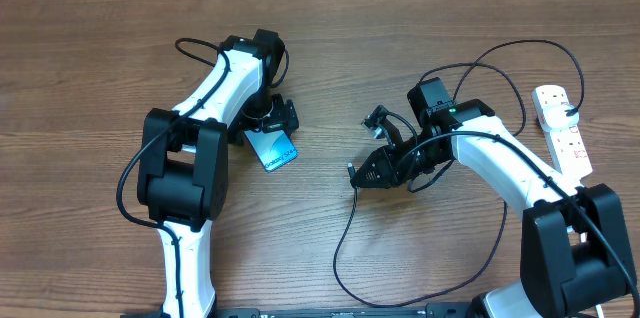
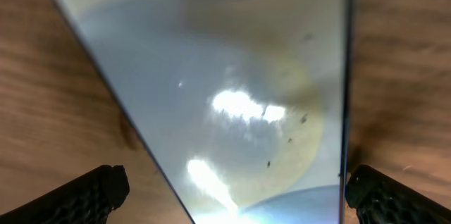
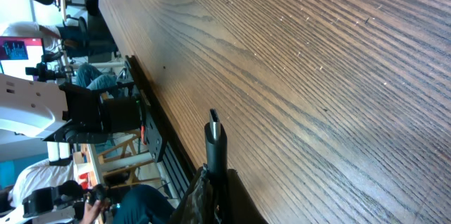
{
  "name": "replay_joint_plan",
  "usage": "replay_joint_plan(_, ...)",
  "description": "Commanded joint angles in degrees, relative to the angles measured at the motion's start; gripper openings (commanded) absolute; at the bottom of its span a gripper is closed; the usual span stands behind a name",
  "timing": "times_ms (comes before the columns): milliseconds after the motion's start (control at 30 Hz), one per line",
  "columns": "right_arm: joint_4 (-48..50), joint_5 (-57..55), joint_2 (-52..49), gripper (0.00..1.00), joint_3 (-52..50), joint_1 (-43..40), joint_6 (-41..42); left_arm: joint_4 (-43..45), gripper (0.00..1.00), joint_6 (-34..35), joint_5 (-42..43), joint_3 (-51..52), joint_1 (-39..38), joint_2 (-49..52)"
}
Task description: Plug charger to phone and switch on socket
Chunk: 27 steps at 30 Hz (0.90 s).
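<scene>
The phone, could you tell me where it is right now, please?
In the overhead view the phone lies on the left side of the table, directly beneath the left gripper, between its open fingers.

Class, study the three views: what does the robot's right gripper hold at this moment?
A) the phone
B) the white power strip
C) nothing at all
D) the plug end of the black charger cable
D: in the right wrist view the plug of the charger sticks out from the shut right gripper, while the phone lies well away from it.
</scene>
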<state>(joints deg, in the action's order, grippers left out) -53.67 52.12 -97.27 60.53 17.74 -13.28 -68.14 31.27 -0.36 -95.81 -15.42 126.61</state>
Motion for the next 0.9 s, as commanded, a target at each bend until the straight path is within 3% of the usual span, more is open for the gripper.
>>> replay_joint_plan(0, -0.04, 0.66, 1.11, 0.04, 0.57, 0.22, -0.02, -1.38, 1.0, 1.09, -1.57, 0.57, -0.48, 0.61)
replay_joint_plan(433, -0.66, 0.66, 1.11, 0.04, 0.57, 0.22, -0.02, 4.63, 1.0, 3.98, -4.28, 1.29, -0.68, 0.61)
replay_joint_plan(700, -0.7, 0.66, 1.11, 0.04, 0.57, 0.22, -0.02, 10.67, 1.0, 5.18, -2.32, 9.51, -0.68, 0.61)
replay_joint_plan(867, -0.72, 0.66, 1.11, 0.04, 0.57, 0.22, 0.0, 9.09, 0.97, 2.71, -0.74, 10.64, -0.68, 0.61)
